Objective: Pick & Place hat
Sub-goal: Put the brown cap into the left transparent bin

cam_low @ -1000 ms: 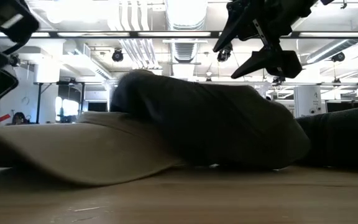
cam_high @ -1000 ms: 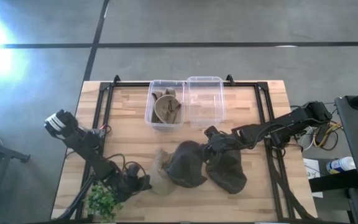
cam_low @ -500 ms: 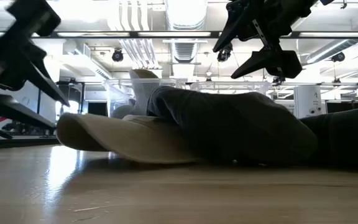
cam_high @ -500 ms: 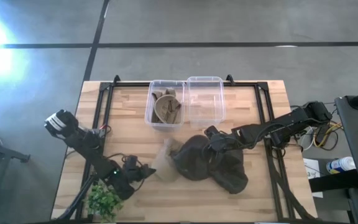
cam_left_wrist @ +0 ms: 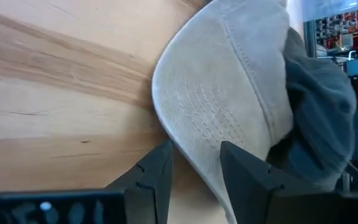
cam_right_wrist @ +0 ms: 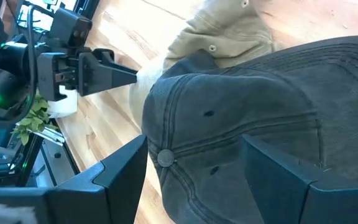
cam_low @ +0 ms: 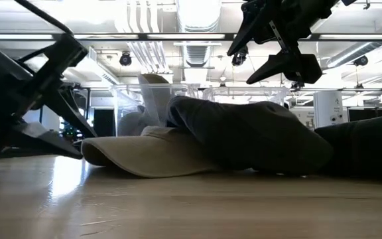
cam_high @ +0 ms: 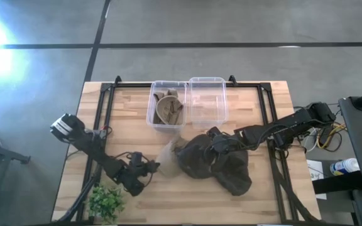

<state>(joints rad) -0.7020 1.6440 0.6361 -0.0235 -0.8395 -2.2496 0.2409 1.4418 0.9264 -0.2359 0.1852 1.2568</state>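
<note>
Left wrist view shows the left gripper open around the tan hat's brim, unclear from above. Right gripper hovers open over the dark hat, holding nothing.

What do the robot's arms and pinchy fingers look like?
Both arms are dark, thin and jointed. The left arm has a pale grey cuff at its outer end and a thin cable along it. The left gripper has two flat black wedge-shaped fingers. The right gripper has broad black angular fingers, and coloured wires sit by the right arm's base.
</note>
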